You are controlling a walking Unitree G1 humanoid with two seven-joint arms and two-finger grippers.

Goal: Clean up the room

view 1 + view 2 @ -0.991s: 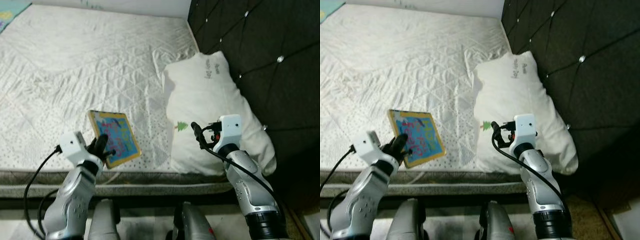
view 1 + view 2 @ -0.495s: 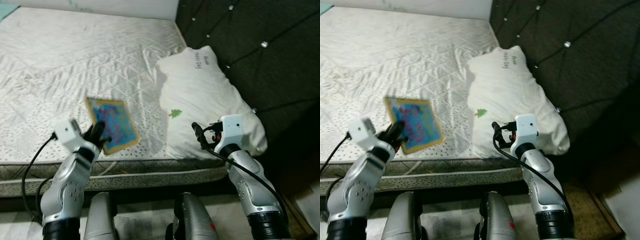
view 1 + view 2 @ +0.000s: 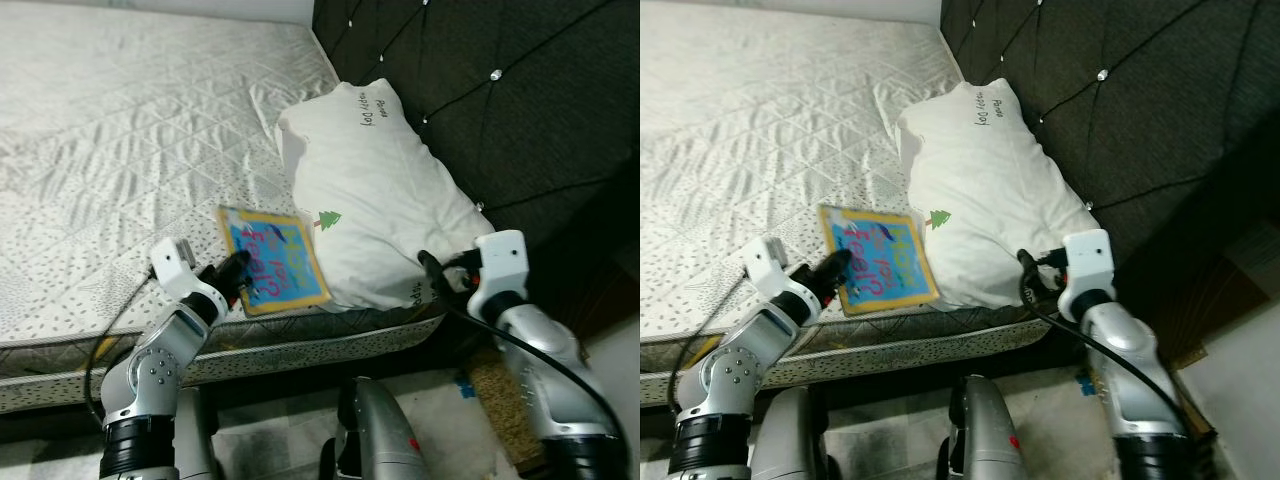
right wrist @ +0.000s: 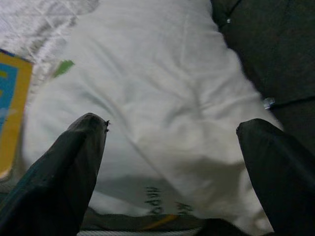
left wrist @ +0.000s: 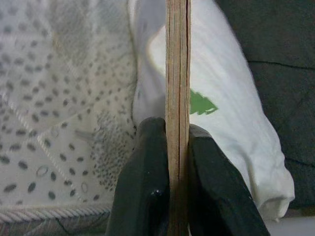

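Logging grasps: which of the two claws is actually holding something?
The left claw: its fingers pinch the colourful book edge-on. The right claw is open before the white pillow.

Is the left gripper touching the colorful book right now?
Touching. The left wrist view shows both black fingers pressed against the book edge, no gap; left gripper clamps it.

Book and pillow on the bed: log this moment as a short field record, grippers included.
setting: bed with white quilted mattress, dark tufted headboard
book: colourful board book, held near the mattress edge, beside the pillow
pillow: white pillow with small green tree print, lying against the headboard
left gripper: left gripper shut on the book's edge
right gripper: right gripper open, fingers spread, facing the pillow
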